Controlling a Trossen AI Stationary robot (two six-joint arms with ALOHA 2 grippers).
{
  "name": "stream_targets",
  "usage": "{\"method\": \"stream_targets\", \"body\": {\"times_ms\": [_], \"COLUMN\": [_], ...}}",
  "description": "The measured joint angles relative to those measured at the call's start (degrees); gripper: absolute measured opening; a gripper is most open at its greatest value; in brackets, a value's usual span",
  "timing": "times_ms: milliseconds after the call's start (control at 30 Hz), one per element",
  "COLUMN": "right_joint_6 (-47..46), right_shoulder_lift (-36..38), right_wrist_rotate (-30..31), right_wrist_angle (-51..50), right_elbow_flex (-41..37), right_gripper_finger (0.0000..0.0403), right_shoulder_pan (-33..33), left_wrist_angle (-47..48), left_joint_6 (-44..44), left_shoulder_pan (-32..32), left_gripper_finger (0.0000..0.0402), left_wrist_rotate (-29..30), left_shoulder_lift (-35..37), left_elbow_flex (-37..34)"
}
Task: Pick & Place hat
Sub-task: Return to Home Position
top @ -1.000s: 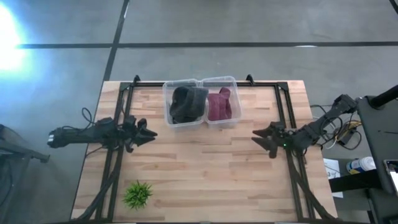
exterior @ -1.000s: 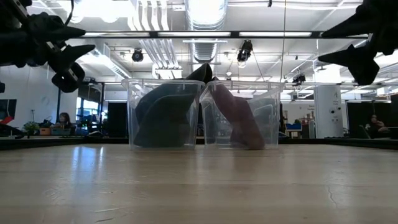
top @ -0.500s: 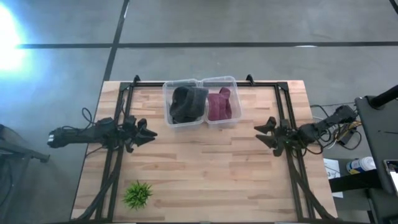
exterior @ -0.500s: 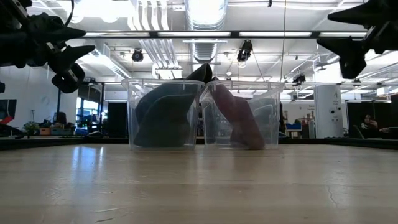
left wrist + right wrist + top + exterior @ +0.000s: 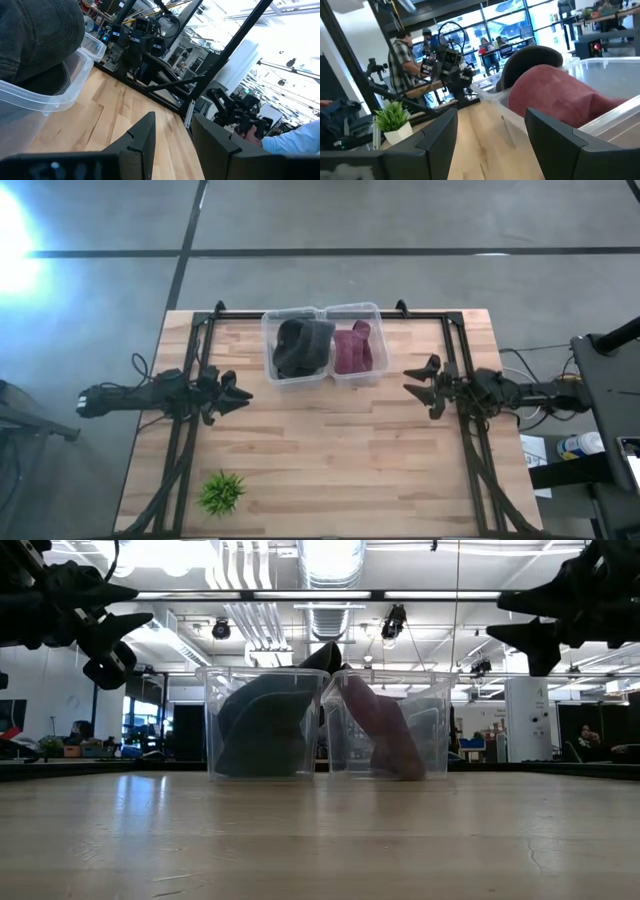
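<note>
Two clear plastic bins stand side by side at the table's far middle. The left bin holds a dark grey hat, whose top sticks out above the rim. The right bin holds a maroon hat, also seen in the right wrist view. My left gripper hovers open at the table's left side, above the surface. My right gripper hovers open at the table's right side, to the right of the bins, its fingers pointing left toward them.
A small green potted plant stands near the table's near-left corner. Black frame rails run along both sides and the far edge. Bare wood lies between the arms. People and desks show in the room beyond the table.
My right gripper has moved from the table's right side toward the far edge and a little left, closer to the bins, and has turned from slanting to pointing level leftward. It has stayed open. The left arm and both hats have kept still.
</note>
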State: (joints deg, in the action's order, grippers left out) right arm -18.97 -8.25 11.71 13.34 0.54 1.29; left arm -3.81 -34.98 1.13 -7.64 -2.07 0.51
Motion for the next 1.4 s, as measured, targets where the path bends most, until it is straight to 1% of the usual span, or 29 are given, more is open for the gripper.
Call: {"method": "stream_targets", "body": {"times_ms": [167,267,400,500,833,933,1267,1333,1400], "right_joint_6": [0.78,1.02,1.04,1.08,1.03,1.02,0.99,0.99,0.99], "right_shoulder_lift": [-0.07,-0.09,-0.09,-0.22,-4.53,-5.10,-5.35,-5.35,-5.36], "right_wrist_rotate": [-7.05,-10.41,-12.91,-13.02,-12.64,-12.62,-12.57,-12.55,-12.55], "right_wrist_angle": [-2.62,-5.38,-9.93,-12.80,-12.78,-12.74,-12.74,-12.76,-12.75], "right_elbow_flex": [0.00,0.00,0.00,0.00,0.00,0.00,0.00,0.00,0.00], "right_gripper_finger": [0.0228,0.0228,0.0228,0.0228,0.0228,0.0228,0.0228,0.0228,0.0228], "right_shoulder_pan": [-4.41,-4.97,-4.97,-4.96,-4.97,-4.96,-4.95,-4.95,-4.95], "left_wrist_angle": [0.00,0.00,0.00,-0.01,0.01,0.13,0.26,1.26,1.17], "left_joint_6": [0.00,0.00,0.00,0.00,0.02,0.02,0.02,0.32,5.09], "left_shoulder_pan": [0.00,0.00,0.00,0.00,0.00,0.00,0.13,0.14,0.13], "left_gripper_finger": [0.0121,0.0121,0.0121,0.0121,0.0121,0.0121,0.0121,0.0121,0.0121], "left_wrist_rotate": [0.00,0.00,0.00,0.00,0.02,0.02,0.02,-1.99,-4.64], "left_shoulder_lift": [0.00,0.00,0.00,0.00,0.40,2.06,2.05,2.05,2.05], "left_elbow_flex": [-0.02,-0.02,-0.02,-0.02,-0.07,-0.11,-0.13,-0.15,-0.15]}}
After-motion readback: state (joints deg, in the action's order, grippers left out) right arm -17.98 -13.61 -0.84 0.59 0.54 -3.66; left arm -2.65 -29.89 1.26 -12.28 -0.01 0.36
